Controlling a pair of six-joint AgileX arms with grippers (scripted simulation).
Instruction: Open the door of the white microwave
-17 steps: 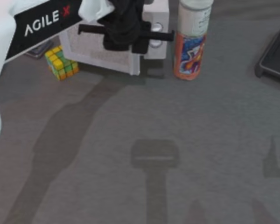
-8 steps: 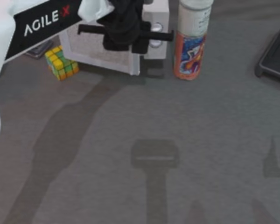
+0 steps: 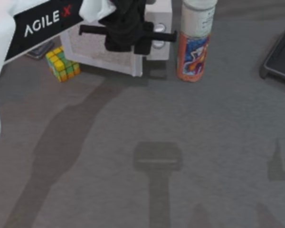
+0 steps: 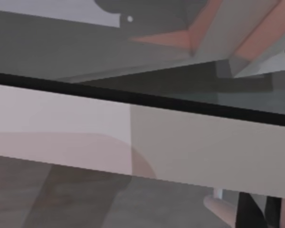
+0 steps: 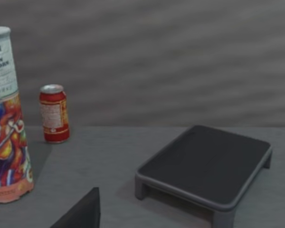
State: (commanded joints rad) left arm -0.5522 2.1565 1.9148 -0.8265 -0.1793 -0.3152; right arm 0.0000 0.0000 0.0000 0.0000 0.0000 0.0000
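Left tool extended far; grip perhaps closed.

The front and middle of the table lie bare, so a gripper could pass freely there. Along the far edge the left gripper hangs over the white microwave, whose door seems to stand swung out, with a coloured cube just beside its left end and an orange-labelled bottle close on the right. A dark tray blocks the far right, well apart from the bottle, and a red can stands behind them.
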